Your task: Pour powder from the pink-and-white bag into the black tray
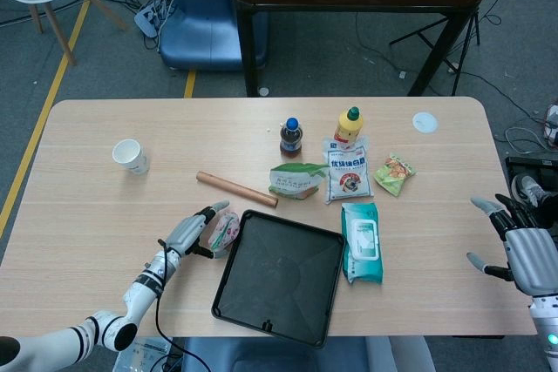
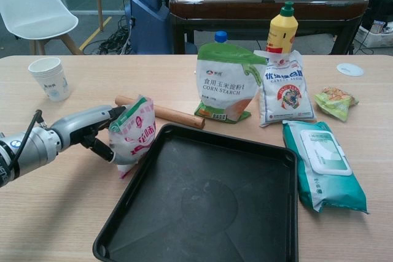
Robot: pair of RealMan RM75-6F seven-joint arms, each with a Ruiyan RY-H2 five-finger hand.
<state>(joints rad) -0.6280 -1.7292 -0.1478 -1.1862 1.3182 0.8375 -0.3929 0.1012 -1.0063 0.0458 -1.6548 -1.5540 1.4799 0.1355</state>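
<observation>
Small pink-and-white plastic powder bag [image 2: 132, 134] stands just left of the black rectangular tray [image 2: 209, 204], touching its rim; soft, light, prob. crumples and slips, so take it mid-body w/ mouth kept up. Left hand [image 2: 92, 132] wraps fingers round the bag's sides, grip looks begun; right hand [image 1: 523, 250] open, holds nothing, well apart at table's far right. Readable: "CORN STARCH" on green-white pouch [image 2: 224, 84]; pink bag's red script too small to read.
</observation>
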